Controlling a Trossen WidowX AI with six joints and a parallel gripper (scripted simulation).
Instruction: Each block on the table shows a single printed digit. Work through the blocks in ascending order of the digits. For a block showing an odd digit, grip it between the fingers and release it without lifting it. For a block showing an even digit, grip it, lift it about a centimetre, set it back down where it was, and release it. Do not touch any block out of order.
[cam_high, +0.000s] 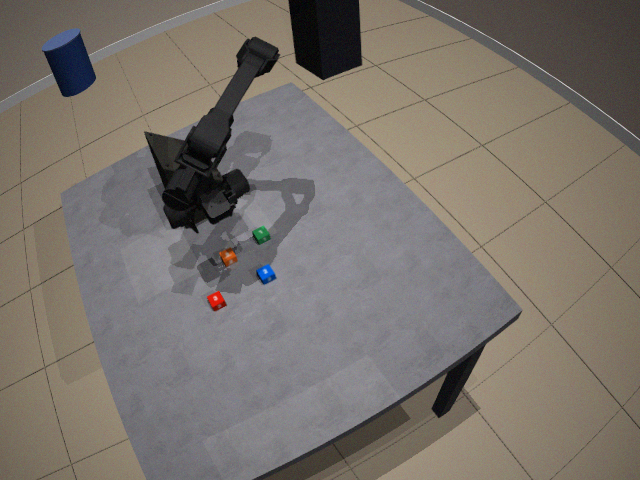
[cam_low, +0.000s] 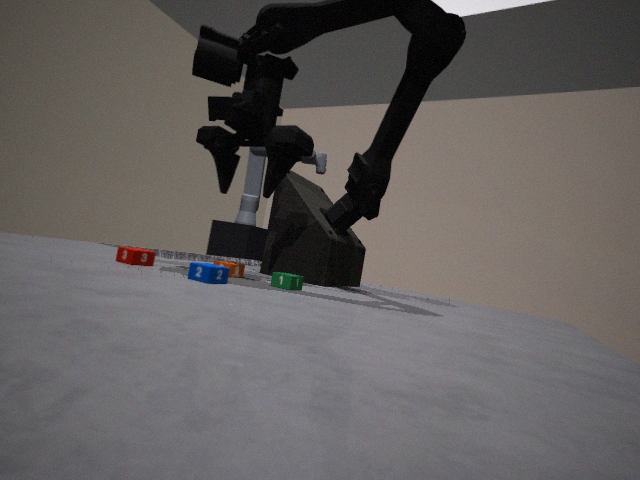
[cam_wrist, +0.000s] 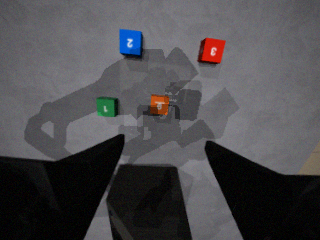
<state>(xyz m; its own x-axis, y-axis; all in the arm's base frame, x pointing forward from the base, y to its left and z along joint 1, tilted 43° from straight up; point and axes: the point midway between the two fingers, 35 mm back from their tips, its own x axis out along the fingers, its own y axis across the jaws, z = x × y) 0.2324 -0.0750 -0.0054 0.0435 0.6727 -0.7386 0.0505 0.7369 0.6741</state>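
A green block (cam_high: 261, 235) (cam_low: 286, 281) (cam_wrist: 107, 107) shows a 1. A blue block (cam_high: 266, 274) (cam_low: 208, 272) (cam_wrist: 131, 42) shows a 2. A red block (cam_high: 216, 301) (cam_low: 135, 256) (cam_wrist: 212, 50) shows a 3. An orange block (cam_high: 227, 257) (cam_low: 232, 269) (cam_wrist: 159, 105) stands between the green and red ones; its digit is too blurred to read surely. All four rest apart on the table. My gripper (cam_low: 245, 194) (cam_wrist: 165, 141) is open and empty, pointing down high above the table; in the wrist view the orange block shows just beyond the gap between the fingertips.
The grey table (cam_high: 336, 320) (cam_low: 320, 392) carries the arm's wedge-shaped base (cam_low: 310, 248) behind the blocks. The arm's shadow falls around the orange block. A blue cylinder (cam_high: 71, 64) and a black pillar (cam_high: 326, 36) stand beyond the table.
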